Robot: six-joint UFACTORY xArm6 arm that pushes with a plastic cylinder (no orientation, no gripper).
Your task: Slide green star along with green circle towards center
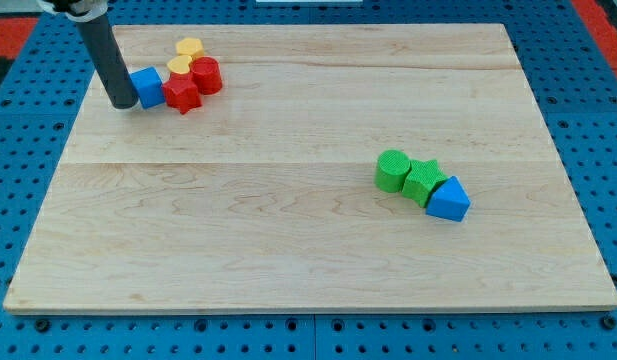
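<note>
A green circle and a green star lie touching each other at the view's right, below the middle of the wooden board. A blue triangle block touches the star on its lower right. My tip is far away at the view's top left, touching the left side of a blue cube.
At the view's top left, a red star sits right of the blue cube, with a red cylinder and two yellow blocks behind it. The board lies on a blue pegboard table.
</note>
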